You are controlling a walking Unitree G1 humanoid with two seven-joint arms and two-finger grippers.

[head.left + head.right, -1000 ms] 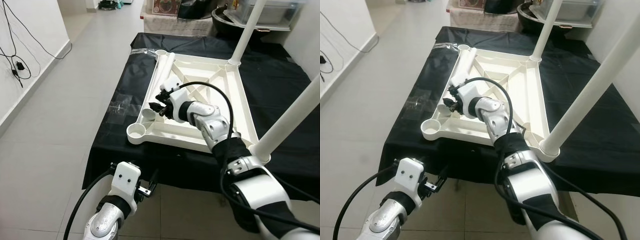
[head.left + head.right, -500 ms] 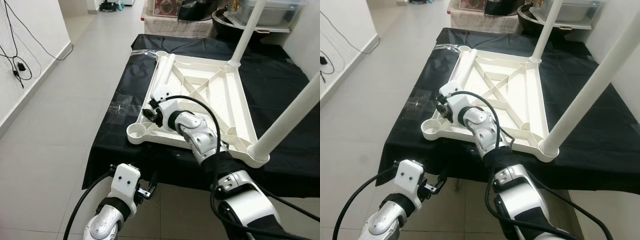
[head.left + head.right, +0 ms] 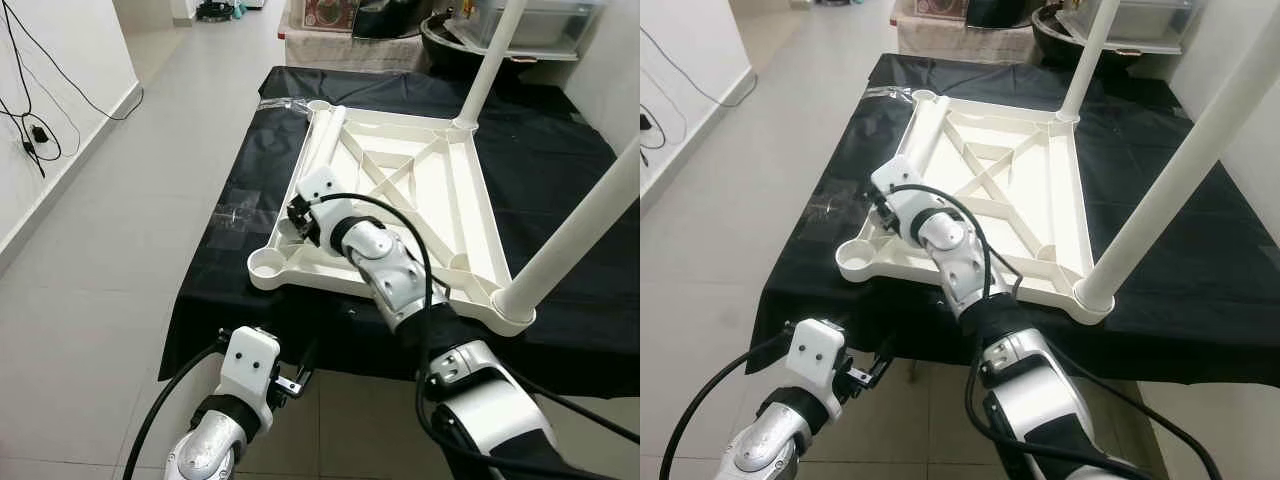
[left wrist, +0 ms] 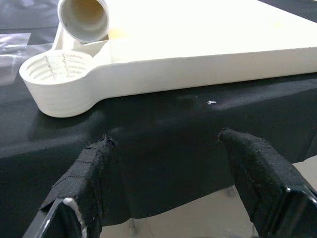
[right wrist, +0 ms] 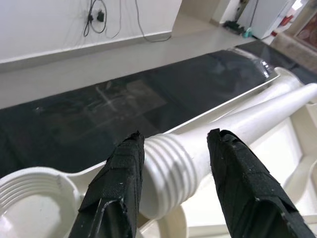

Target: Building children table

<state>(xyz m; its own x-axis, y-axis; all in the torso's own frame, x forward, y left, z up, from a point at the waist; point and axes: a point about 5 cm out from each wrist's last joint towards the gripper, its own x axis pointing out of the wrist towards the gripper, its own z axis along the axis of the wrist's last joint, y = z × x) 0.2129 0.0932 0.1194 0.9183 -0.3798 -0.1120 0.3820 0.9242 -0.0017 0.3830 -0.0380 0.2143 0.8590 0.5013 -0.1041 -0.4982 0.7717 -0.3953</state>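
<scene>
Black-draped table (image 3: 560,190): right hand (image 5: 173,191) straddles loose leg (image 5: 218,129).

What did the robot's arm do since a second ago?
The right gripper slid leftward along the upturned tabletop and now straddles the threaded end of the loose leg, fingers open either side, not clamped. The left gripper stayed low before the black cloth. Two legs stay screwed in.
</scene>
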